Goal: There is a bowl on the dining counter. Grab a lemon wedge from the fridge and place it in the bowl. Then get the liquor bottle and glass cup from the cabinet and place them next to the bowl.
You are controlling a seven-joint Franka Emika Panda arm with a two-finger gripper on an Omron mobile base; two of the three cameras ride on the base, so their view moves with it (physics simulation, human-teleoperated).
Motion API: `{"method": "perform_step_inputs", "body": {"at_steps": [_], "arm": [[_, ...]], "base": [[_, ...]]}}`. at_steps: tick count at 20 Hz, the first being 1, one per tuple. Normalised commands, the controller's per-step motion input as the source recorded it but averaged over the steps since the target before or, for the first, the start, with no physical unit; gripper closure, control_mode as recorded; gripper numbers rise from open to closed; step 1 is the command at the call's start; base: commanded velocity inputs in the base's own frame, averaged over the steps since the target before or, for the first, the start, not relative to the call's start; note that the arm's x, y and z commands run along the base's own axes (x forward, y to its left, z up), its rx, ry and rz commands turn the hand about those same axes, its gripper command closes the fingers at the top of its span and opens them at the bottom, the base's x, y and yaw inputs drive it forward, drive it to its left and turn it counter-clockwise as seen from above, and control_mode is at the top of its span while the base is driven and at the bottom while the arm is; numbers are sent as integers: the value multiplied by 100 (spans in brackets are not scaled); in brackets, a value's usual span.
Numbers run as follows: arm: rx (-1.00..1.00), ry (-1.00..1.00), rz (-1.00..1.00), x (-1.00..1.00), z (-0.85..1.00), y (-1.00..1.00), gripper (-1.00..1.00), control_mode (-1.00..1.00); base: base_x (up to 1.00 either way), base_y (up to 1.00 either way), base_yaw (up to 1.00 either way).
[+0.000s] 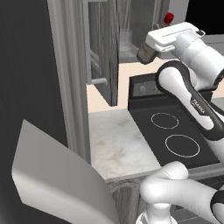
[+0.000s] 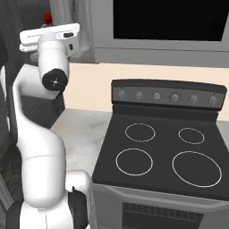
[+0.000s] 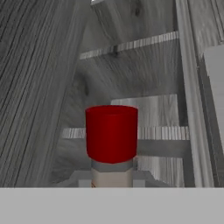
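1. The cabinet (image 1: pixel 105 48) is standing open in the left base view, its dark wood-grain door (image 1: pixel 94 52) swung toward the camera with a pale bar handle; the hand view is looking into the same grey wood-grain interior (image 3: pixel 131 78) with its shelf edges.
2. The black stove (image 2: pixel 165 152) is showing all four ring burners and a row of knobs in the right base view, while the left base view is catching just two rings.
3. The white marbled desk (image 1: pixel 118 144) is lying between the stove and the cabinet side, with a peach wall behind.
4. The white arm is reaching up to cabinet height in both base views.
5. The tool (image 1: pixel 146 53) is sitting clenched around the liquor bottle (image 3: pixel 112 144), just under its red cap (image 3: pixel 111 131); the hand view is showing the cap close up, and the base views are showing it as a small red dot (image 2: pixel 47 18) above the hand.
6. The glass cup (image 1: pixel 125 37) is standing faintly on the cabinet shelf, left of the bottle.
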Motion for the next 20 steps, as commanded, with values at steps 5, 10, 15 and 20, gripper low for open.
{"method": "perform_step_inputs", "body": {"at_steps": [5, 10, 15, 20], "arm": [[0, -7, 14, -97, -2, -44, 100, -100], [-6, -12, 17, -100, -8, -25, 100, -100], [-7, -9, 18, -96, -8, -11, 100, -100], [-3, -14, 20, -73, -1, -1, 100, -100]], "base": [[0, 0, 0], [0, 0, 0], [0, 0, 0], [0, 0, 0]]}}
